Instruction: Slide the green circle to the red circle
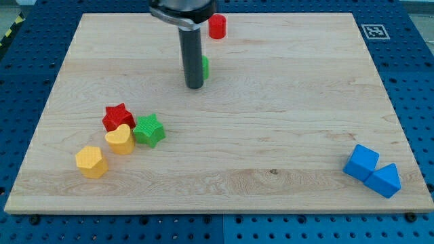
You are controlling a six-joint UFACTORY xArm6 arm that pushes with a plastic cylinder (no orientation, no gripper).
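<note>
Nudging a small, light green circle (204, 66) toward the red circle (217, 26).
No jaws here: my tip (194, 86) touches the green's lower-left edge near the tabletop's (285, 122) top; rigid, slippery, apt to roll off, so push through its centre.

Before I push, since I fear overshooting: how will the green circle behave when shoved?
The green circle, mostly hidden behind my tip, looks small and rigid, so it probably slides easily on the smooth wooden board. Round-sided, it may slip off sideways before reaching the red circle.

My tip (194, 86) down, rod upright
</note>
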